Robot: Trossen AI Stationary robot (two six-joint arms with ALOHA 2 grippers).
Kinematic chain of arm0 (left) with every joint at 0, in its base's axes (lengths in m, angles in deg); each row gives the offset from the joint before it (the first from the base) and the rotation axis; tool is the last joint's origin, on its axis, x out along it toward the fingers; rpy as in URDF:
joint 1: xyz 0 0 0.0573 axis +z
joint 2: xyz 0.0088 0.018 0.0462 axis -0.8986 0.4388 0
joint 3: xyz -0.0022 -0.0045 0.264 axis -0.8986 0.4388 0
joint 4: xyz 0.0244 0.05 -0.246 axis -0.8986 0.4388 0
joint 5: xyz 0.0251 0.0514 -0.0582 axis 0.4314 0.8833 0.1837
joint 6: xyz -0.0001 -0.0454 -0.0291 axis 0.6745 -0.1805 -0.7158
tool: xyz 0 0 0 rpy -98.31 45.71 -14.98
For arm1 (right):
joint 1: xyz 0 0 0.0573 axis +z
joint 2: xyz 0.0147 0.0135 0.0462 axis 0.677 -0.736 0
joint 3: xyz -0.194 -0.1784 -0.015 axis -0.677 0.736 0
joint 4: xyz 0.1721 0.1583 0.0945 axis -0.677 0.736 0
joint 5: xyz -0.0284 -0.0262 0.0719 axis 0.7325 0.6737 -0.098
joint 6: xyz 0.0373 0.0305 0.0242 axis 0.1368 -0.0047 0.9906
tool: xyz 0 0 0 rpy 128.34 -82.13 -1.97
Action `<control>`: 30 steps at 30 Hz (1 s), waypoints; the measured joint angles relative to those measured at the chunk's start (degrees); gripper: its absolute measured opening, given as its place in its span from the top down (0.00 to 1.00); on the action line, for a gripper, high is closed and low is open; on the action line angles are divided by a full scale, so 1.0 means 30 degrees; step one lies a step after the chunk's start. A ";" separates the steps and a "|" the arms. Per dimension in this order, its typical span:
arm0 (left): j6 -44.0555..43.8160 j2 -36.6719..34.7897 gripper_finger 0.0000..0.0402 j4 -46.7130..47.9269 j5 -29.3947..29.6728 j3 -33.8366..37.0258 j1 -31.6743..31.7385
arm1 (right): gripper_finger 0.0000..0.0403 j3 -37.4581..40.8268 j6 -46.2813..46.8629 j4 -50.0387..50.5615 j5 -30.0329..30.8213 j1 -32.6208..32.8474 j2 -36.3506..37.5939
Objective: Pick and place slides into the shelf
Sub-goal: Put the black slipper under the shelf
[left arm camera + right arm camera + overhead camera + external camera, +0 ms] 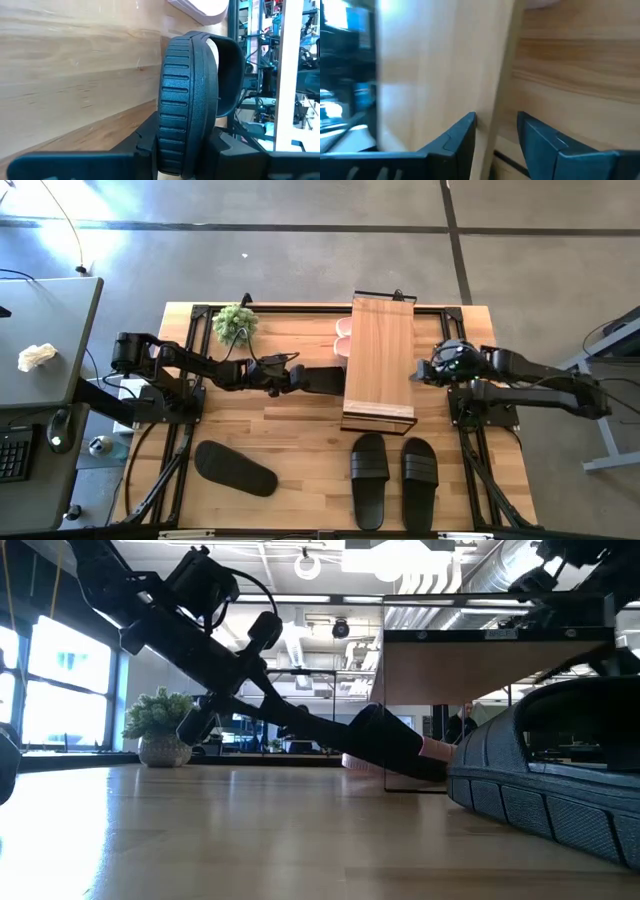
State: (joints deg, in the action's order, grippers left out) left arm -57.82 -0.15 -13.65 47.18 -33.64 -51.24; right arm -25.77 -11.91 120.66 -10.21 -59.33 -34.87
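My left gripper [305, 380] reaches from the table's left and is shut on a black slide [325, 380], whose far end pokes under the shelf [380, 365]. The shelf, a light-wood plank on a thin black wire frame, stands at the table's middle. A pale pink pair [343, 338] lies partly under its left far corner. My right gripper [422, 372] is open at the plank's right long edge [492, 120], one finger on either side of it; I cannot tell whether they touch it. Three more black slides lie near the front edge: one [235, 468] upside down at left, two [369, 478] [420, 475] on their soles in front of the shelf. My left gripper pinches the black slide's near end [182, 150] between its two fingers, one on either flat face. The slide is held sole down, its ridged rim [182, 90] facing the wrist camera and its strap [232, 75] up. The fingers slant down from the table's left, along the slide. The slide's far end [420, 760] sits low under the plank.
A small potted plant [236, 323] stands at the table's far left, behind my left arm. One black slide [550, 790] looms close in the low view. A grey desk [40, 340] adjoins the table's left side.
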 joint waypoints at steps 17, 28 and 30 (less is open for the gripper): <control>0.0094 0.2224 0.84 0.0234 0.0092 -0.1188 0.0372 | 0.67 0.2212 -0.0560 -0.5077 -0.0600 -0.0939 -0.0041; 0.1323 0.4104 0.84 -0.0054 -0.1584 -0.4266 0.2104 | 0.67 0.2248 -0.1154 -0.6276 -0.1119 -0.0920 -0.0089; 0.1675 0.4298 0.85 0.0429 -0.1863 -0.4868 0.2359 | 0.67 0.2248 -0.1249 -0.6209 -0.1117 -0.0920 -0.0094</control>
State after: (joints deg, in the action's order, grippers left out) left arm -52.80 12.75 -12.36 41.60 -48.25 -44.16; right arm -19.03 -15.65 102.03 -13.56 -62.09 -35.16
